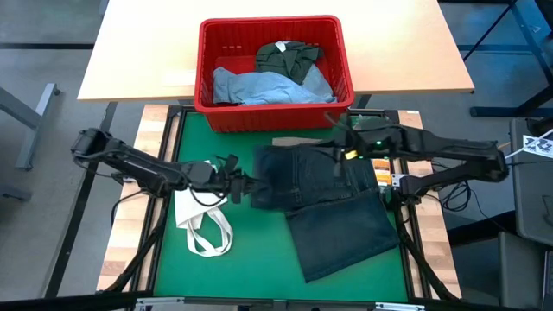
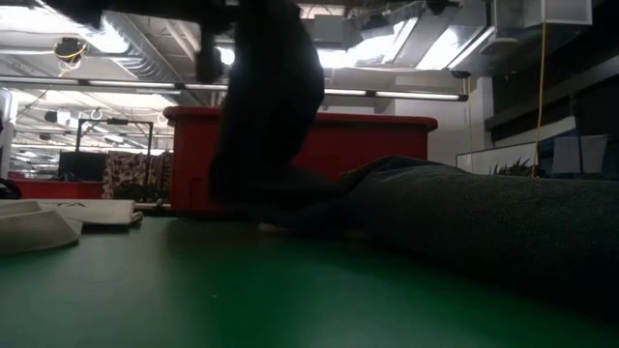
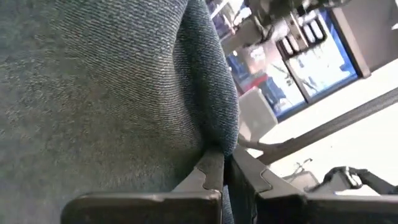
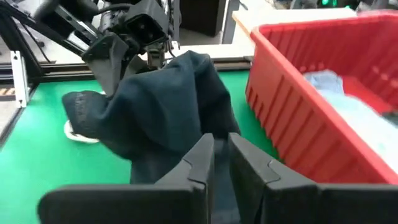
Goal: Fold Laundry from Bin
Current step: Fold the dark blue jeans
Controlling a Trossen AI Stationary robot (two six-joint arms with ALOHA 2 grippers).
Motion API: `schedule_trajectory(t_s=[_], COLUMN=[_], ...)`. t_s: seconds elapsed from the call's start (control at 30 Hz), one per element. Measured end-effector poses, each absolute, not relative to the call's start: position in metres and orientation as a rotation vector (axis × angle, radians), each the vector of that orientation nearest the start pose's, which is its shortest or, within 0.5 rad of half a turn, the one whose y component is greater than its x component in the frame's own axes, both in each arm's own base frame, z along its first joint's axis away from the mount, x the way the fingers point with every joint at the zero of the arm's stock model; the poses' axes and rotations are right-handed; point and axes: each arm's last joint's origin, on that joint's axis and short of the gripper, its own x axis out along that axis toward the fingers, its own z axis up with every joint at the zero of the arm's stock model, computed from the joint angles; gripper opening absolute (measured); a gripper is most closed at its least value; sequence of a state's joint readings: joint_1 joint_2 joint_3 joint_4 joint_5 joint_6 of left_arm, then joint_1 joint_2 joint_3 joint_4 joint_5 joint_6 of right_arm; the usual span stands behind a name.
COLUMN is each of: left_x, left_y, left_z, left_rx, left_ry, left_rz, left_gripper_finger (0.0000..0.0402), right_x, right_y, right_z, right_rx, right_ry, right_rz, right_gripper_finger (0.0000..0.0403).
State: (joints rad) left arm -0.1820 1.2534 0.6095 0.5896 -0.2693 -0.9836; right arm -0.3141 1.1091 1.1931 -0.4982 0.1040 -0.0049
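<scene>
Two arms meet over the green mat (image 1: 173, 276) just in front of the red bin (image 1: 274, 117), both busy with the dark navy jeans (image 1: 333, 207). The letters "TA" show on the white tote bag, and a white label shows on the dark green piece in the bin.

The left gripper (image 1: 246, 183) has its fingers (image 3: 211, 171) pressed together on a fold at the jeans' edge farthest from the right arm, the denim pinched and lifted there. The right gripper (image 1: 344, 149) is at the jeans' corner nearest the bin; its fingers (image 4: 202, 158) stand only slightly apart, with dark cloth running between them, though I cannot tell whether they truly grip it.

The rest of the jeans lie spread on the mat, one leg reaching away from the bin toward the bench's front edge. Inside the bin, light blue jeans (image 1: 263, 86) and a dark olive-green piece (image 1: 288, 57) are heaped together; what lies beneath them is hidden. From table height the raised denim blocks much of the bin's front wall.

A white tote bag (image 1: 200, 220) sits crumpled beside the jeans, under the left arm, its straps looping outward. Bare mat remains beyond the bag and along the front edge, well away from the bin.
</scene>
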Motion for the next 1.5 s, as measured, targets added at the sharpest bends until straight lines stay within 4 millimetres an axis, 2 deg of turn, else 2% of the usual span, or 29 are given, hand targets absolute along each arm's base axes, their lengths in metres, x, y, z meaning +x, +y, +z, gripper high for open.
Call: schedule_trajectory(t_s=[0.13, 0.33, 0.47, 0.73, 1.0, 1.23, 1.5], left_x=[0.291, 0.344, 0.383, 0.454, 0.503, 0.529, 0.535], left_y=[-0.036, -0.026, -0.016, 0.009, 0.03, 0.033, 0.038], left_z=[0.262, 0.287, 0.288, 0.262, 0.244, 0.208, 0.172], left_rx=[-0.914, -0.788, -0.775, -0.81, -0.81, -0.809, -0.799], left_ry=[-0.002, -0.045, -0.029, 0.02, -0.01, 0.011, 0.024], left_rz=[0.076, 0.036, -0.018, -0.059, -0.045, 0.007, 0.156], left_gripper_finger=[0.0, 0.0, 0.0, 0.0004, 0.0004, 0.0005, 0.0006], right_x=[0.197, 0.173, 0.159, 0.131, 0.12, 0.118, 0.119], right_y=[-0.067, -0.059, -0.055, -0.048, -0.044, -0.044, -0.044], right_z=[0.382, 0.376, 0.374, 0.38, 0.381, 0.38, 0.379], right_rx=[0.073, 0.129, 0.14, 0.123, 0.134, 0.142, 0.144], right_ry=[0.482, 0.603, 0.669, 0.653, 0.655, 0.672, 0.682], right_rz=[-0.415, -0.425, -0.437, -0.489, -0.493, -0.503, -0.503], right_gripper_finger=[0.0049, 0.0049, 0.0049, 0.0049, 0.0049, 0.0049, 0.0049])
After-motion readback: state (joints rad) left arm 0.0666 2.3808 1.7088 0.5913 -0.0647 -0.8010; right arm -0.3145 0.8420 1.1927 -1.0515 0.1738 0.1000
